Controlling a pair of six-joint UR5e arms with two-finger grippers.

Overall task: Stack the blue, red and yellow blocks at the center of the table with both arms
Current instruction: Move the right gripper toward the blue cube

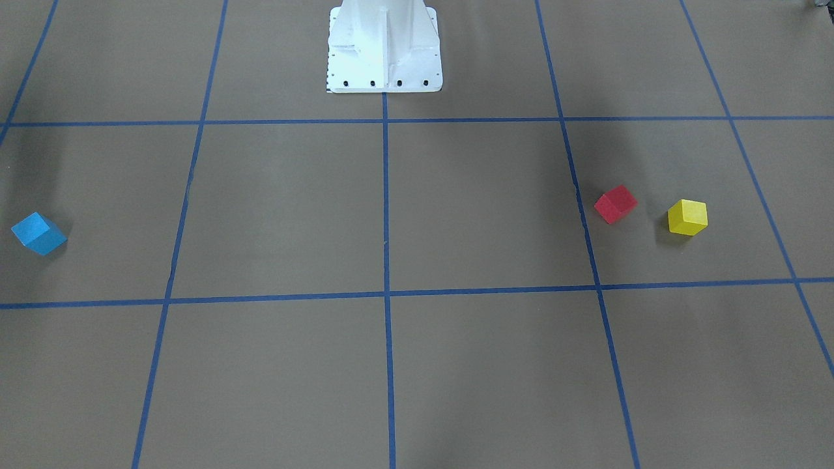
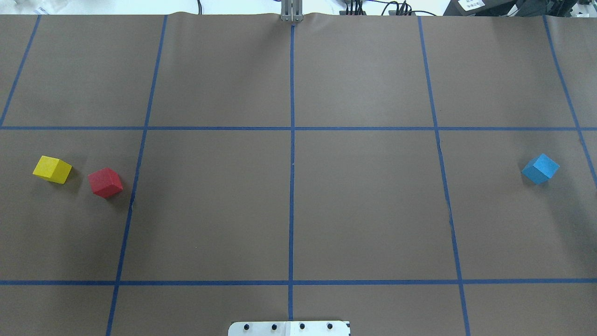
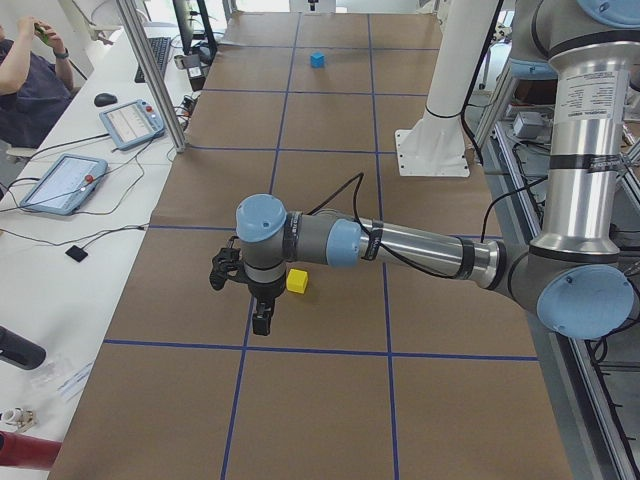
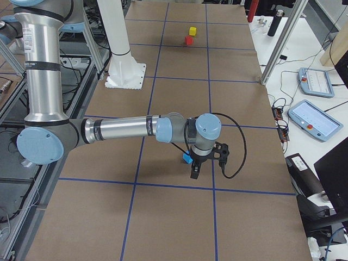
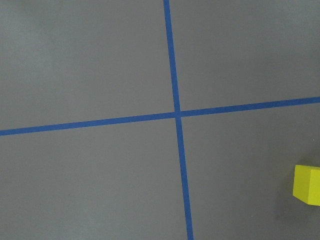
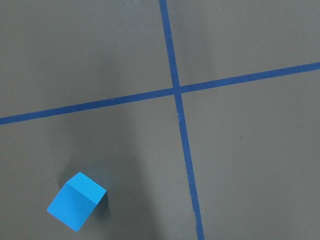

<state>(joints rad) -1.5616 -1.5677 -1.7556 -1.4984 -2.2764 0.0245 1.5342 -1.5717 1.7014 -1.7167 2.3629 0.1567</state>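
**Two-arm workcell with three coloured blocks.** The table point(image 2: 364, 210) is covered in brown paper and divided by a blue tape grid point(image 2: 292, 128). The yellow block point(image 2: 52, 169) and the red block point(image 2: 106, 182) lie near each other but apart on the robot's left side. The yellow one is farther out toward the table's left end, and the red one is just left of a tape line running from near to far. The blue block point(image 2: 540, 169) lies alone on the robot's right side, near the table's right end and well apart from the other two. Each block rests singly on the paper, turned at an angle to the grid. The robot's white pedestal point(image 1: 384, 45) stands at the robot's edge of the table, on the middle tape line. In the side views, the left arm point(image 3: 400, 245) reaches high above the table, with the left gripper point(image 3: 261, 328) pointing down from well above the level of the yellow block. The right arm point(image 4: 125, 129) is stretched out likewise, and the right gripper point(image 4: 194, 173) points down from well above the level of the blue block, which its wrist partly hides. Only the side views show the grippers, and the fingers of each stand wide apart. The left wrist view shows the yellow block at its right edge. The right wrist view shows the blue block at its lower left, apart from a tape crossing point(image 6: 177, 90).
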